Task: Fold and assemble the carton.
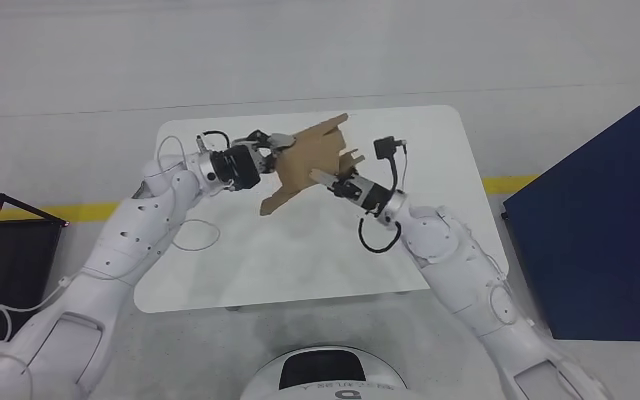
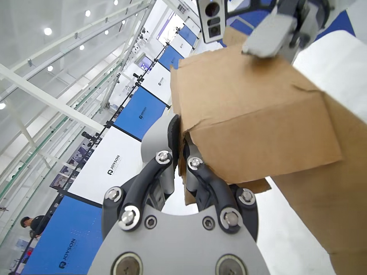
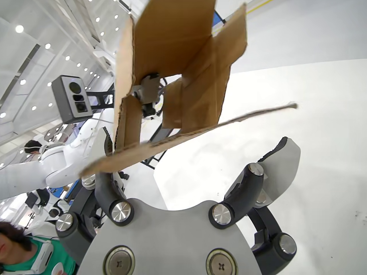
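I'm pinching the carton edge in the left gripper, right gripper spread wide at a flap, so I'm planning a slow push along the crease.

The left arm extended forward and inward, elbow out to its own side, forearm angled toward the centre. The left tool was closed, its fingers clamped on an edge of the carton. The right arm extended forward and inward from the opposite side, with its wrist directed toward the left tool. The right tool was spread wide, its fingers well apart and gripping nothing. In the left wrist view, one grey finger of the right tool rested its tip against a carton panel. The two tools faced each other, near together, with the carton between them.
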Controlling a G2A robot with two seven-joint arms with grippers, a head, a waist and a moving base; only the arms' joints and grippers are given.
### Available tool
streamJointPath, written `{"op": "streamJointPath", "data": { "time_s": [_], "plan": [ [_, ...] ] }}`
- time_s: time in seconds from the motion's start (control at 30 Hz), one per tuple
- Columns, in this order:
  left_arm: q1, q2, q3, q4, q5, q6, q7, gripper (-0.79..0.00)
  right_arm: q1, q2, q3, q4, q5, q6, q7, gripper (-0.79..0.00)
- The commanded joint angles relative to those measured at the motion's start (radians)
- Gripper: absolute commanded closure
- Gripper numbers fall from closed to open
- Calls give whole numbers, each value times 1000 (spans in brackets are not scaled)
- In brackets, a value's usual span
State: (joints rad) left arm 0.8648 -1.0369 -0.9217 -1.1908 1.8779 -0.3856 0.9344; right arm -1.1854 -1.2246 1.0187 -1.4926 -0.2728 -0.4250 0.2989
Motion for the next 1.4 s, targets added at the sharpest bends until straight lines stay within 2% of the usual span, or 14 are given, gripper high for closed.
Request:
{"op": "streamJointPath", "data": {
  "time_s": [0.0,0.2,0.47,0.63,0.77,0.9,0.93,0.97,1.0,1.03,1.37],
  "plan": [
    [0,-1,1,5,-16,-32,16,0,1,-2,-3,4,-8,1,-16,-785],
    [-6,-8,6,44,-113,-154,61,0,-4,-5,4,9,-45,-1,-56,-785],
    [-24,-17,17,83,-125,-167,51,0,-34,1,30,-21,-54,-64,-42,-785],
    [-30,-24,24,94,-146,-184,71,0,-29,-1,30,-11,-61,-39,-24,-785],
    [-37,-26,22,112,-152,-186,75,0,-23,-3,28,-11,-65,-32,-21,-730],
    [-40,-27,23,119,-145,-186,86,0,-27,-3,33,-17,-70,-31,-22,-585],
    [-40,-27,23,121,-143,-188,91,0,-28,-3,34,-20,-71,-33,-21,-573],
    [-39,-27,23,125,-144,-190,95,0,-30,-3,36,-21,-70,-36,-19,-536],
    [-38,-28,23,128,-150,-194,102,0,-32,-3,36,-22,-66,-39,-15,-443],
    [-38,-28,22,132,-156,-200,107,0,-32,-3,37,-24,-61,-42,-8,-391],
    [-47,-32,21,156,-162,-210,127,0,-35,-4,40,-30,-58,-49,12,-428]
  ]
}}
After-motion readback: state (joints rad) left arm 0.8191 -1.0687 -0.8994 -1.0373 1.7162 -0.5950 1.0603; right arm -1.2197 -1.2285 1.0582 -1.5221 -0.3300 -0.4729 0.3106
